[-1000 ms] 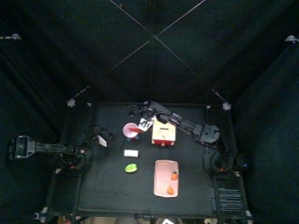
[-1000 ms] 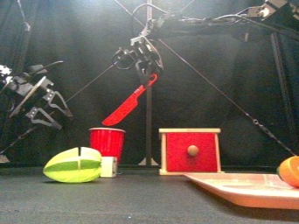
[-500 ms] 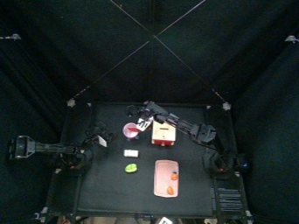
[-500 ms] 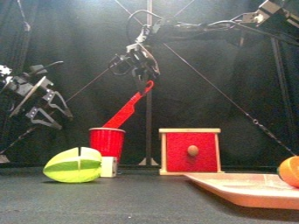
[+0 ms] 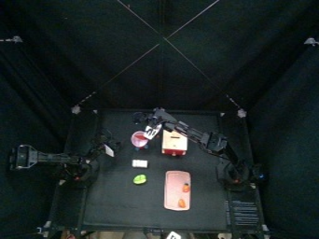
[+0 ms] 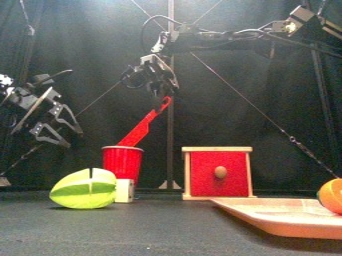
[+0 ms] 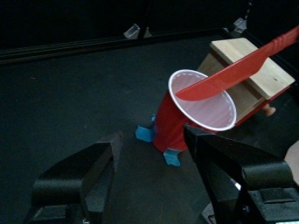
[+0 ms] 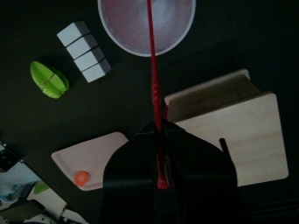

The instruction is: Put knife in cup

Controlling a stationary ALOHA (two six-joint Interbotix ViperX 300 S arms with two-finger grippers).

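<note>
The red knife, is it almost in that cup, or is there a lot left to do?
Nearly there. Done: the right gripper has the red knife picked up and slanted over the cup. In hand: its blade tip sits at or just inside the rim, with the handle between the jaws. Left: letting go so it drops in. The left gripper waits open beside it.

The knife's [image 6: 144, 124] lower tip is hidden inside the cup [image 6: 122, 161]. The tray [image 6: 274, 214] and the orange fruit [image 6: 331, 195] on it are cut off at the right edge. The right gripper's [image 8: 160, 153] jaw gap is narrow.
</note>
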